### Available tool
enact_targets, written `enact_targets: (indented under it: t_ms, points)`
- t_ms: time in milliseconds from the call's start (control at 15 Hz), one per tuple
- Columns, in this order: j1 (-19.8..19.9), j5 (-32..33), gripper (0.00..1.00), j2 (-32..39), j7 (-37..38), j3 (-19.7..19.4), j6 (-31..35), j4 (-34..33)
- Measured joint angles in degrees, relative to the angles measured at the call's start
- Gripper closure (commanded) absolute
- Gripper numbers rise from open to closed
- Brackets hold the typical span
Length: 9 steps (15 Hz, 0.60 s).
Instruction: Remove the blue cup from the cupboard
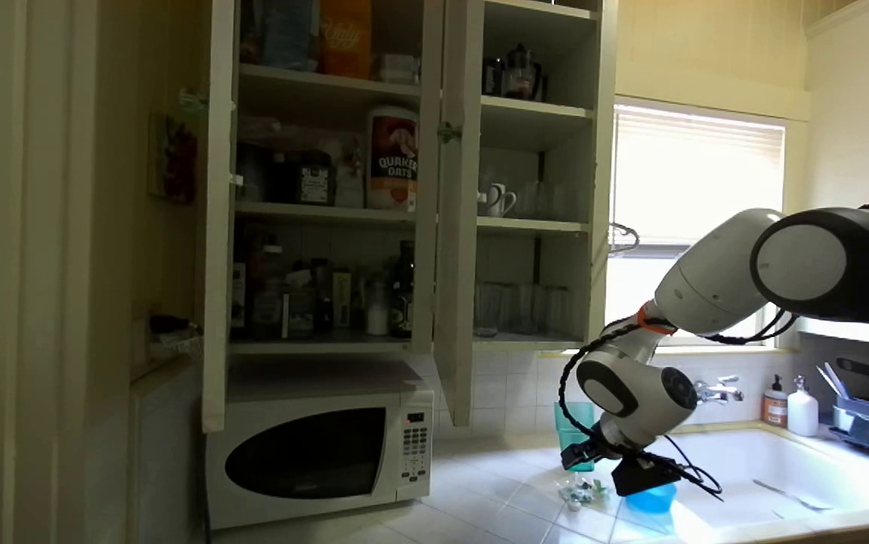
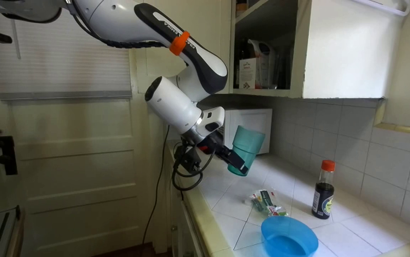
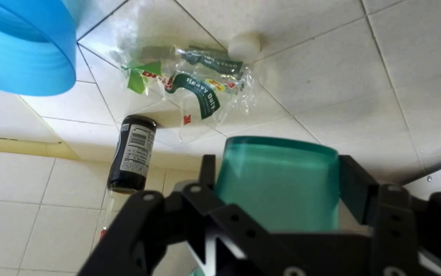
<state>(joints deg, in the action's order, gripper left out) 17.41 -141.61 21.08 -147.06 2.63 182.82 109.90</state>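
The blue cup (image 2: 246,144) is teal and translucent. My gripper (image 3: 276,165) is shut on it and holds it tilted in the air above the tiled counter. In the wrist view the cup (image 3: 278,188) sits between the two fingers, the right one against its wall; a thin gap seems to show by the left fingertip. The gripper (image 2: 240,166) covers part of the cup in an exterior view, and the cup (image 1: 572,431) shows partly behind it in an exterior view. The white cupboard (image 1: 321,348) hangs above the counter with its doors open; its side (image 2: 347,50) also shows in an exterior view.
A white microwave (image 1: 397,483) stands under the cupboard. An open door (image 1: 453,302) juts outward. On the counter are a light-blue round container (image 2: 288,235), plastic packaging (image 2: 267,203) and a dark sauce bottle (image 2: 323,194). A sink (image 1: 752,446) lies to one side.
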Motion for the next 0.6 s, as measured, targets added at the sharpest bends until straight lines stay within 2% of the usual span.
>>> enact_targets:
  t_ms: [67,200,267,400,600]
  points:
    - [-0.09,0.00,0.47,0.17,0.00,0.00,0.18,-0.24]
    - [-0.66,0.00,0.47,0.16,0.00,-0.78,0.26,-0.57]
    - [-2.13,-0.26,0.47,0.16,-0.23,-2.72,0.02,-0.92]
    - [-6.80,-2.77,0.47,0.41,-1.89,-8.74,-2.01,-2.25]
    - [-16.36,-2.56,0.47,2.97,0.09,-19.74,-5.03,-5.36]
